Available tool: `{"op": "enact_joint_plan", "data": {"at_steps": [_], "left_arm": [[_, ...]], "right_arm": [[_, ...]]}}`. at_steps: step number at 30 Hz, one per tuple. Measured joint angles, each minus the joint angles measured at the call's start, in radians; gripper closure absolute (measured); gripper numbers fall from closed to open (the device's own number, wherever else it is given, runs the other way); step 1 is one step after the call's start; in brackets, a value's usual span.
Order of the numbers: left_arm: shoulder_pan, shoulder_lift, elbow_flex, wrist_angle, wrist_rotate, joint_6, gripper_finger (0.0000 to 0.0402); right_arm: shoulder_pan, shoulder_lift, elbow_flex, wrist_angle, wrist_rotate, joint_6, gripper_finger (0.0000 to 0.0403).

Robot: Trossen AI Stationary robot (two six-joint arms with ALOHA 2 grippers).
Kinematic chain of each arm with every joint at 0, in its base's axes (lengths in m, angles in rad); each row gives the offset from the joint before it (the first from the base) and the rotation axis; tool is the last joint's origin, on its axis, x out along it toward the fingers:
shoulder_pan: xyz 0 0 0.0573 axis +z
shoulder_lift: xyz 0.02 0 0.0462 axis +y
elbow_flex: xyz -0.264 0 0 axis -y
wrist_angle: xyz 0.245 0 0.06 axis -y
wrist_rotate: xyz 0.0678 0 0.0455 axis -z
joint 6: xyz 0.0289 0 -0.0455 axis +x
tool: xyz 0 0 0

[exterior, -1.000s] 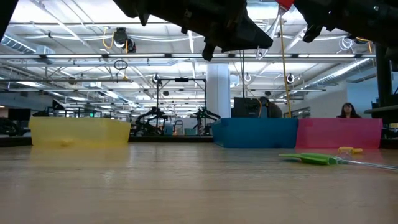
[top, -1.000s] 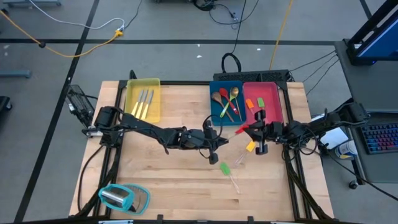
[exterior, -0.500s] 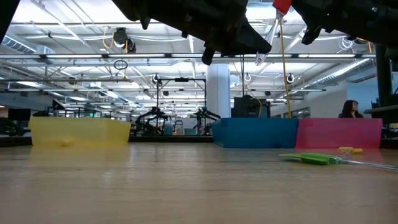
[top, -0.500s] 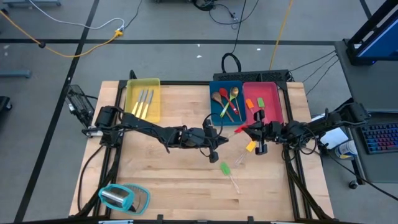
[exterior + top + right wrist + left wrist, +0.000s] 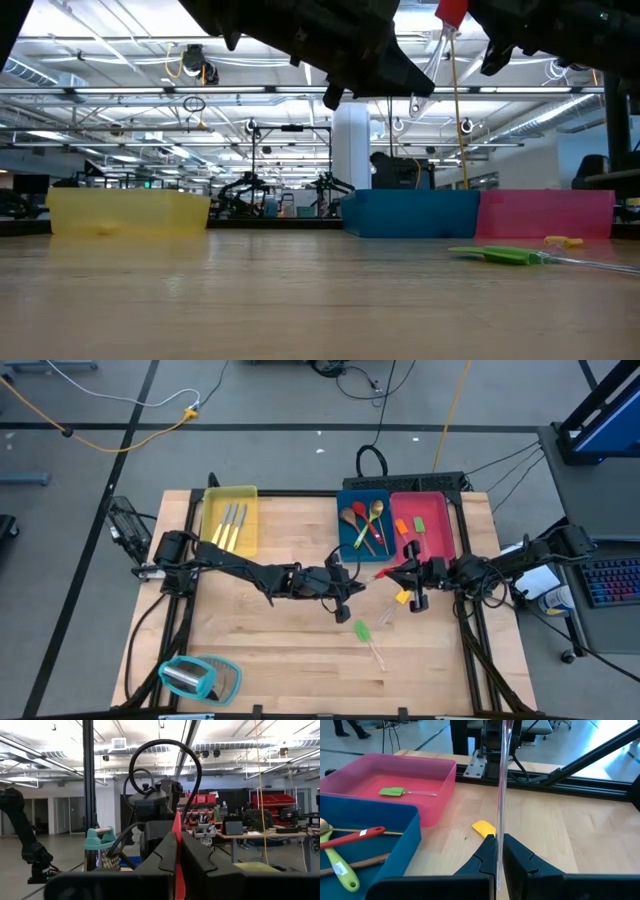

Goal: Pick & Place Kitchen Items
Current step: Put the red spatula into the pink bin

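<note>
Overhead, both arms meet above the middle of the wooden table [image 5: 270, 650], each clamped on one end of the same red-headed spatula [image 5: 452, 12]. The left gripper [image 5: 499, 851] has its fingers closed on the spatula's clear handle, which rises straight up between them. The right gripper [image 5: 176, 851] is clenched on the red head, seen edge-on between its fingers. From table height the spatula hangs well above the board, red head uppermost. Just beyond the left gripper a yellow-headed spatula [image 5: 484, 828] lies on the wood; farther on is the pink tray [image 5: 375, 764] with a green-headed spatula [image 5: 393, 792] inside. Beside the left gripper sits the blue tray [image 5: 395, 851], holding a red spoon [image 5: 355, 837] and a green spoon [image 5: 339, 869]. Below the two grippers in the high view, another green spatula [image 5: 364, 632] lies loose on the table. Well off to the left arm's side, the yellow tray [image 5: 214, 500] holds silver cutlery [image 5: 232, 526]. A teal-and-clear object [image 5: 198, 678] sits at the near corner.
</note>
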Motion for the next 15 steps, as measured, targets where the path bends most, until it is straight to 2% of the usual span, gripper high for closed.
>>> {"op": "enact_joint_plan", "data": {"at_steps": [7,12,15], "left_arm": [[0.001,0.000,0.000,0.000,-0.003,-0.003,0.0391],[0.001,0.000,0.000,0.002,-0.010,-0.009,0.0370],[0.002,0.000,0.003,0.025,-0.013,-0.010,0.0368]], "right_arm": [[-0.011,0.001,-0.001,-0.005,-0.001,0.008,0.0394],[-0.012,0.003,-0.004,0.027,-0.005,-0.001,0.0370],[-0.012,0.005,-0.006,0.013,-0.003,-0.002,0.0369]]}}
